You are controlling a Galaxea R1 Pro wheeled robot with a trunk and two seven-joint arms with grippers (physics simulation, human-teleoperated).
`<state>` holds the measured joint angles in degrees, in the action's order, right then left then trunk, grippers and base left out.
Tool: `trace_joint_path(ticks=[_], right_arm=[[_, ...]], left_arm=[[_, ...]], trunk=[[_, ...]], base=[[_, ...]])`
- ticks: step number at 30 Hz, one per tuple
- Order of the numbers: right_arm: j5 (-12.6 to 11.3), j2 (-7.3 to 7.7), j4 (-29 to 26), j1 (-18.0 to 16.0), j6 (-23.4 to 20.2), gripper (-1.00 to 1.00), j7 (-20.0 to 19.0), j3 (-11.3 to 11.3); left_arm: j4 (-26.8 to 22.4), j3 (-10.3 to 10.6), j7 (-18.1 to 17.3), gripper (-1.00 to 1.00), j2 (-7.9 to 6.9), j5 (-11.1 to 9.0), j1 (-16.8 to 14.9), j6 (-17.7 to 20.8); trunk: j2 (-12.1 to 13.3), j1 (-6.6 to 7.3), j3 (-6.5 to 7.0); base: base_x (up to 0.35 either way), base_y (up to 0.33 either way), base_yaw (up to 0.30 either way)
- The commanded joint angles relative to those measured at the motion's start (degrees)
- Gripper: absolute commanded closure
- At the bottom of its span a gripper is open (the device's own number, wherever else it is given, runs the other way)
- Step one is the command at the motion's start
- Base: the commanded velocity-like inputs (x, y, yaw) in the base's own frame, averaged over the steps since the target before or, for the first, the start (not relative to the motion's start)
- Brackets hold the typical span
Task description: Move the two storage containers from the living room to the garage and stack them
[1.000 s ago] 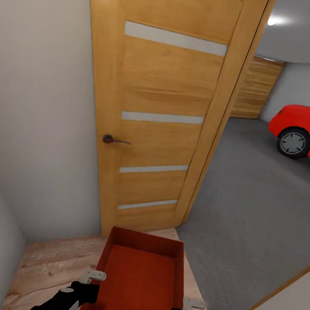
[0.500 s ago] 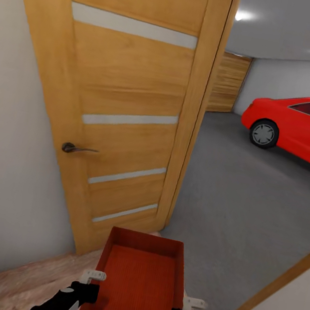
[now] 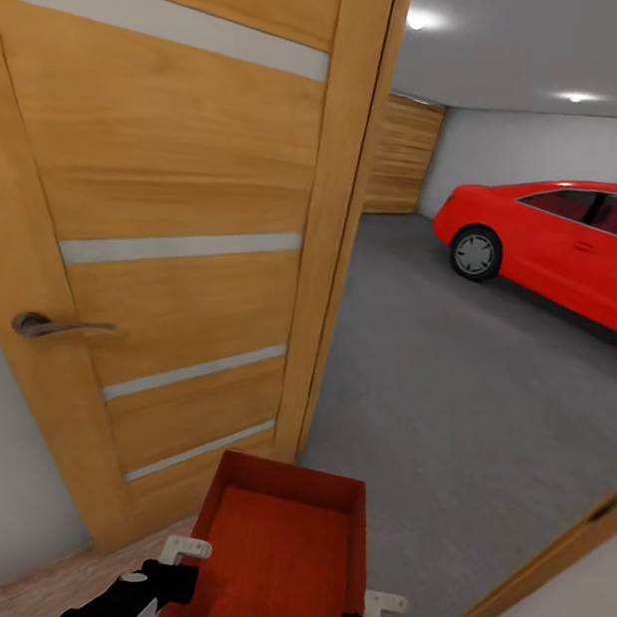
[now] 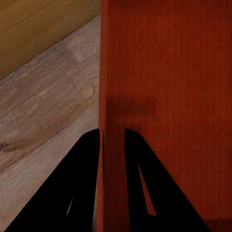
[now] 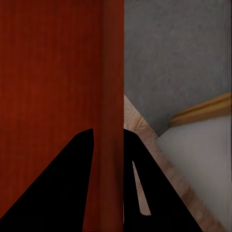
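at the doorway, head view: the orange-red rectangular open-top plastic storage container [image 3: 277, 556] is carried low in front of the robot, its long axis pointing straight ahead toward the opening. the left gripper [image 3: 170, 568] sits at the container's left long wall and the right gripper [image 3: 374, 616] at its right long wall, level with each other, so the load lies between the two arms and neither is nearer. the open light wooden door with pale horizontal stripes [image 3: 162, 222] stands close on the left, just beyond the container's far left corner. the dark grey speckled garage floor [image 3: 475, 399] lies ahead and to the right, with the red car [image 3: 572, 249] well apart at the far right. judgement: the coming move turns on keeping the container's long axis aimed at the gap to the right of the door edge, since clearance is tightest on the left.

left wrist view: the left gripper [image 4: 112, 140] has one dark finger on each side of the container's wall [image 4: 108, 72], clamped on it. light wood plank floor [image 4: 48, 106] lies below.

right wrist view: the right gripper [image 5: 108, 140] likewise pinches the opposite wall [image 5: 112, 63] between its two fingers. grey garage floor and a wooden skirting strip [image 5: 203, 111] lie beyond.
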<state>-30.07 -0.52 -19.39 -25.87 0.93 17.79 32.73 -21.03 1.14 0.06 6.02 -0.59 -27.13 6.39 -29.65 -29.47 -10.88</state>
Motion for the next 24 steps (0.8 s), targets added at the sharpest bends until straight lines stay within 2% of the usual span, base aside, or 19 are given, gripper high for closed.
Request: trace_joint_path(ticks=[1,7,19,24], right_arm=[[-0.69,0.84,0.23,-0.06,0.18,1.00,0.49,0.32],[-0.69,0.87,0.23,-0.06,0.13,1.00,0.49,0.32],[-0.69,0.79,0.23,-0.06,0.17,1.00,0.51,0.32],[-0.69,0.78,0.23,-0.06,0.17,1.00,0.58,0.32]], left_arm=[[-0.24,-0.17,0.91,1.00,-0.13,0.89,-0.03,0.38],[-0.24,-0.20,0.90,1.00,-0.13,0.88,-0.03,0.43],[-0.24,-0.17,0.89,1.00,-0.13,0.94,-0.03,0.42],[-0.24,-0.17,0.91,1.00,-0.13,0.94,-0.03,0.38]], trunk=[[-0.09,-0.05,-0.09],[-0.09,-0.05,-0.09],[-0.09,-0.05,-0.09],[-0.09,-0.05,-0.09]], base=[[0.225,0.000,-0.091],[0.077,0.012,-0.024],[0.201,0.179,-0.003],[0.026,0.018,-0.169]])
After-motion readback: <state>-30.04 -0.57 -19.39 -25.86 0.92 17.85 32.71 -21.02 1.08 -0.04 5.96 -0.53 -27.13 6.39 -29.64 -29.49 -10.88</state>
